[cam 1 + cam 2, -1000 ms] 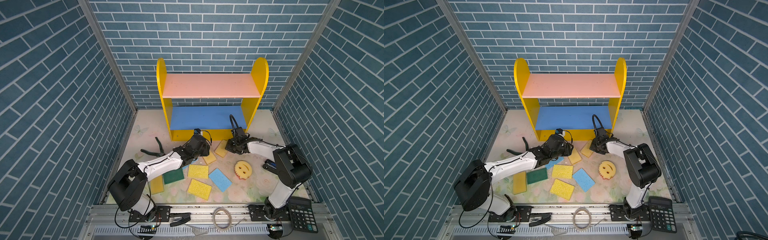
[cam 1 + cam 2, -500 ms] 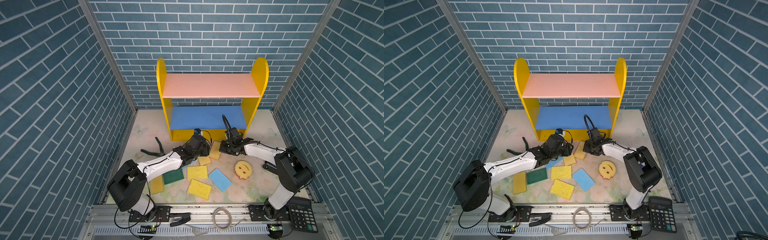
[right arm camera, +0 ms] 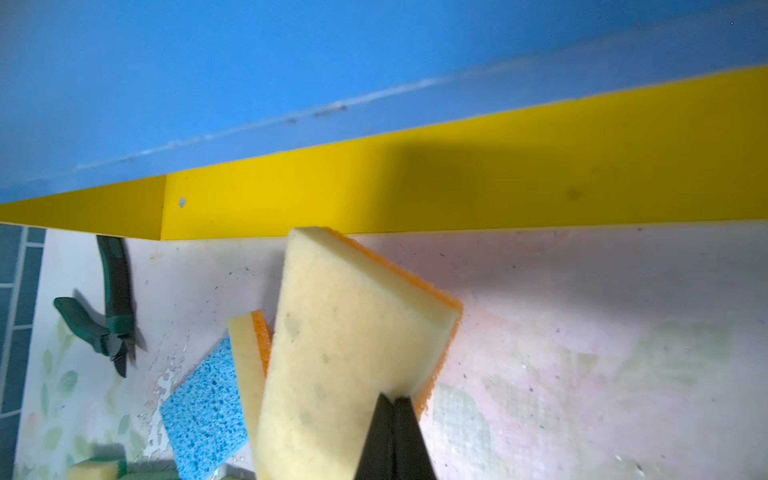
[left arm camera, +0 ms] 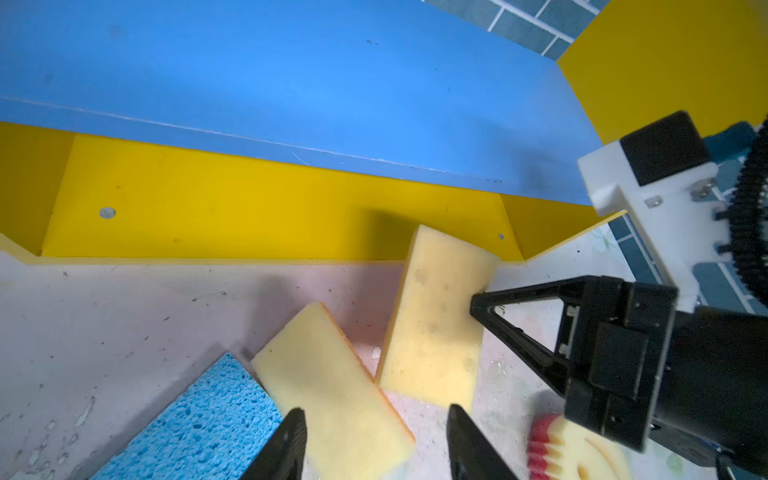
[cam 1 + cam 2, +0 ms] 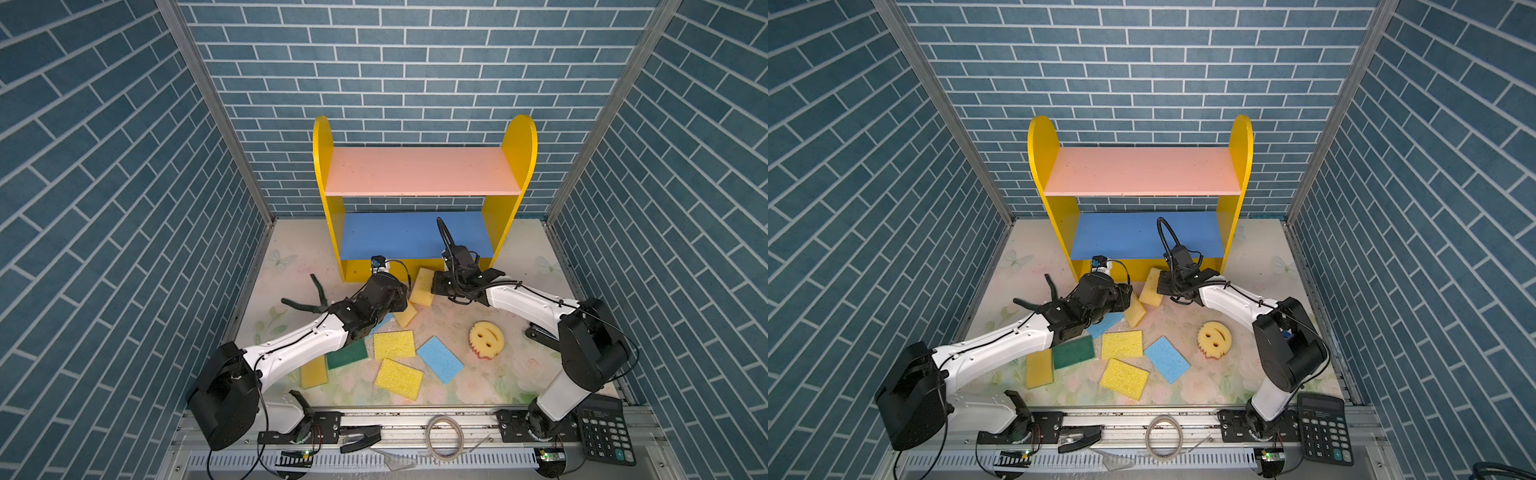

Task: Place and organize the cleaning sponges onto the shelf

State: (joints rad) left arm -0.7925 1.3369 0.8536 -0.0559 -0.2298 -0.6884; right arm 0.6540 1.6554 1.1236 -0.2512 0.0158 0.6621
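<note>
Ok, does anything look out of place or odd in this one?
Yes. Green-handled pliers lie on the mat by the shelf, at its left front corner, and a calculator sits on the front rail by the right arm's base; neither is a sponge. The right hand pinches a tan sponge by its edge, tilted.

Pliers (image 5: 316,305): green-handled, lying on your floral mat (image 5: 519,374), left side.
Calculator (image 5: 604,430): black, at your front-right corner.
Wire loop (image 5: 444,436): on your front rail (image 5: 399,432).
</note>
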